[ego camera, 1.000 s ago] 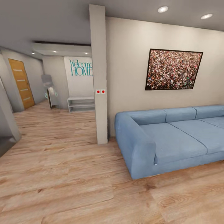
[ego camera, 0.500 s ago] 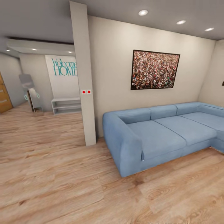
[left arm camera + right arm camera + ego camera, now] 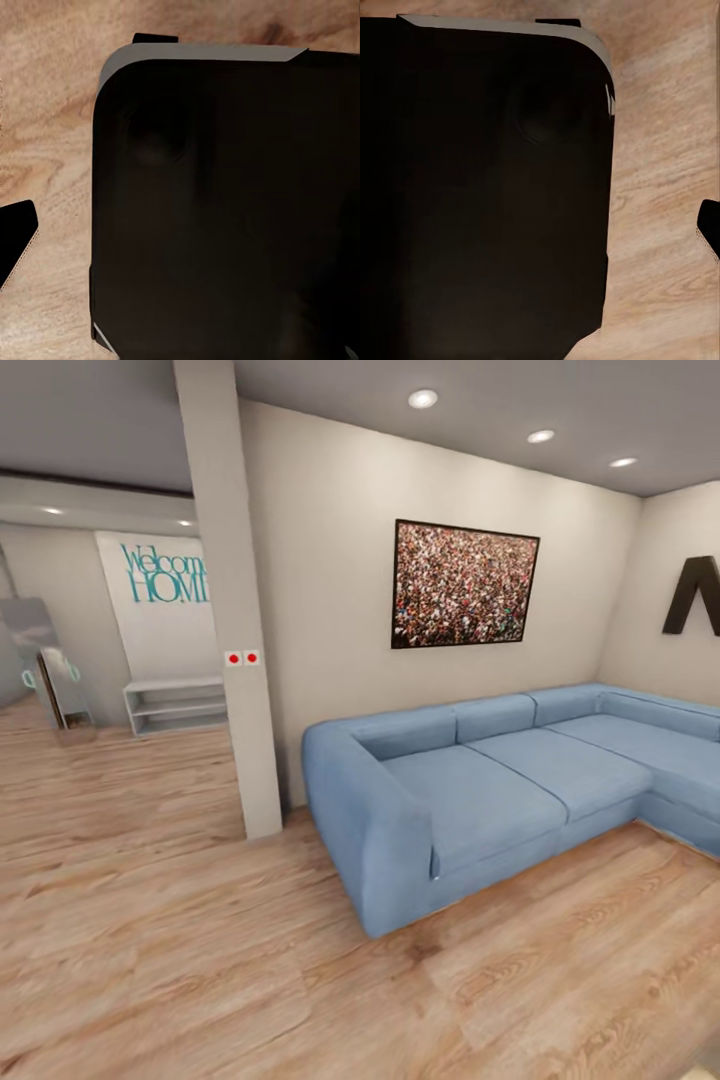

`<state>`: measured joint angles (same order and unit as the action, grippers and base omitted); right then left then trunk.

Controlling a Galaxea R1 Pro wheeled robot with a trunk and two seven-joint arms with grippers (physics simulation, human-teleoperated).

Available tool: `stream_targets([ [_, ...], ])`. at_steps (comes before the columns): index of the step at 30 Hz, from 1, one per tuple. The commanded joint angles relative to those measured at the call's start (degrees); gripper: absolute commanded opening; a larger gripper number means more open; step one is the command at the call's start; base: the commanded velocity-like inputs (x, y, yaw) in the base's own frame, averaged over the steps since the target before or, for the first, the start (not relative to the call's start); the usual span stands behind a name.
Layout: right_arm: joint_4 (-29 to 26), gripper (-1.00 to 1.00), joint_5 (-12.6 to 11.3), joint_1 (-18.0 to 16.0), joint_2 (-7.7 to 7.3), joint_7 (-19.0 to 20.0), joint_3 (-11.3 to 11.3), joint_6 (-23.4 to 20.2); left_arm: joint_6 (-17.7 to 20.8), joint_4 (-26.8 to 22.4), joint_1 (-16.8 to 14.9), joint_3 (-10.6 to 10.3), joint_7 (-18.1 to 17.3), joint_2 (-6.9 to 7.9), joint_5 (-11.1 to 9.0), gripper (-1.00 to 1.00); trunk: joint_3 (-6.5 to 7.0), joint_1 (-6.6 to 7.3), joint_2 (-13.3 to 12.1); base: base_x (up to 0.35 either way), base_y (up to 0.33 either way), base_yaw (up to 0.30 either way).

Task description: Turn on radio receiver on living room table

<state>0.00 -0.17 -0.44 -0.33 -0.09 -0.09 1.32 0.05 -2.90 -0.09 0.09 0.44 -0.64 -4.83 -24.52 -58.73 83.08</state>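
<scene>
I am in the living room, on its light wood plank floor [image 3: 200,960]; the radio receiver and the table are out of view. A blue corner sofa [image 3: 480,800] stands against the wall ahead and to the right. In the left wrist view a dark fingertip [image 3: 15,240] juts in beside my black, rounded body panel [image 3: 225,210], above the wood floor [image 3: 52,112]. The right wrist view has the same kind of dark panel [image 3: 480,187] and one fingertip [image 3: 711,229] at its edge. How either gripper's jaws stand cannot be made out.
A grey pillar [image 3: 235,620] with two red switches [image 3: 241,657] rises left of the sofa. Behind it are a white low shelf [image 3: 175,703], teal wall lettering [image 3: 165,572] and a leaning mirror [image 3: 45,670]. A framed picture [image 3: 462,585] hangs above the sofa.
The whole head view has slid left, so the camera has turned right. The orange door has left the picture; the sofa's corner section and a dark wall shape have come in.
</scene>
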Motion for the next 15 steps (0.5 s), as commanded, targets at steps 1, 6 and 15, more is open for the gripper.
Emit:
stream_targets([
  [1,0.00,1.00,0.00,0.00,0.01,0.00,0.00,0.00,0.01,0.00,0.00,0.00,0.00,0.01,0.00,1.00,0.00,0.00,0.00,0.317,0.000,-0.005],
  [6,0.00,1.00,0.00,0.00,0.04,0.00,0.00,0.00,0.11,0.00,0.00,0.00,0.00,0.03,-0.01,1.00,0.00,0.00,0.00,0.320,0.000,-0.002],
  [15,0.00,1.00,0.08,0.00,0.02,0.00,0.05,-0.03,0.25,0.00,0.00,0.00,0.09,0.11,-0.09,1.00,0.00,0.00,0.00,0.321,0.000,0.000],
])
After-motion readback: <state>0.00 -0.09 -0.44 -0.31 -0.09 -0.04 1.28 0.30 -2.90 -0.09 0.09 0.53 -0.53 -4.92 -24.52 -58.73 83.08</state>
